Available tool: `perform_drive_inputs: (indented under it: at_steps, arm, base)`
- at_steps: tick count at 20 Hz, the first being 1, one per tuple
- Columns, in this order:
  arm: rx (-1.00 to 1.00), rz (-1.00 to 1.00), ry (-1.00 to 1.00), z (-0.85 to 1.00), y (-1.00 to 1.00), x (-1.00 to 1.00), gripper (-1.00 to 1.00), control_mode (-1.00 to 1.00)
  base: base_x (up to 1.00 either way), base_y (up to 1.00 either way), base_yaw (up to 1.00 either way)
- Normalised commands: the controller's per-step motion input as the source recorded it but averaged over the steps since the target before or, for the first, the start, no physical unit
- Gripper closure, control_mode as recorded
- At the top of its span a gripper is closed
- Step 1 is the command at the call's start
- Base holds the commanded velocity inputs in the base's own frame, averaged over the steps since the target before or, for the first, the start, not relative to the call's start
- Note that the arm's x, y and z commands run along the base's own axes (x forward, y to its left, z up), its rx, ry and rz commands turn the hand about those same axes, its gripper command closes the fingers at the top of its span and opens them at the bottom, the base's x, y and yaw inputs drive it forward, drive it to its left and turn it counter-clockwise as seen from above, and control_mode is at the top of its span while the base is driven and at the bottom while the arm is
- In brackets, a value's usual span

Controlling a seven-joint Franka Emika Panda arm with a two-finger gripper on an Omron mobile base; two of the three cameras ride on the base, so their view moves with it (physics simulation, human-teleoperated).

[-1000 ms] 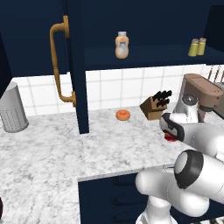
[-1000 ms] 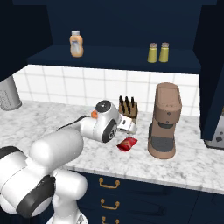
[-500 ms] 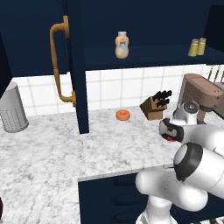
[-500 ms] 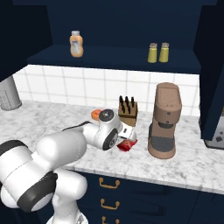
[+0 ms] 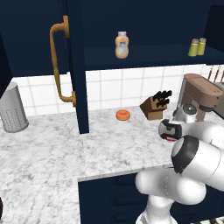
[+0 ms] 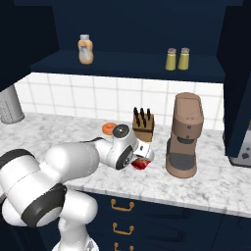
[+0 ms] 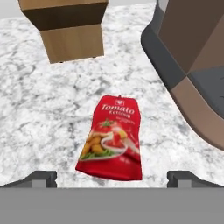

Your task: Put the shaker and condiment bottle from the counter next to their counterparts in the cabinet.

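The gripper point(image 7: 112, 177), jaws spread wide, hovers over the flat red tomato ketchup bottle point(image 7: 112, 139) lying on the marbled white-grey counter point(image 7: 39, 109); next, descend and clamp it.

The condiment bottle point(image 7: 112, 139) lies flat on the counter point(image 7: 48, 113) — a red squeeze pack labelled "Tomato Ketchup", printed with food, its narrower end toward the knife block. Two olive-yellow shakers point(image 6: 177, 59) with grey caps stand upright, side by side, at the right of the cabinet point(image 6: 127, 64) shelf; the pale orange bottle point(image 6: 85, 49) stands upright well to their left — light cap up.
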Motion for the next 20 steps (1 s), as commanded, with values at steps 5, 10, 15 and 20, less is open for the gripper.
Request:
perform_drive_inputs:
  at_steps: [5,10,15,20]
  arm:
    - [-0.01,0.00,0.00,-0.05,-0.06,0.25,-1.00,-1.00]
    - [0.00,0.00,0.00,-0.18,0.00,0.10,-1.00,-1.00]
    - [0.00,0.00,0.00,-0.21,0.00,0.00,-1.00,-1.00]
    - [0.00,0.00,0.00,-0.11,0.00,0.00,-1.00,-1.00]
  base:
    - [0.00,0.00,0.00]
    - [0.00,0.00,0.00]
    - [0.00,0.00,0.00]
    - [0.00,0.00,0.00]
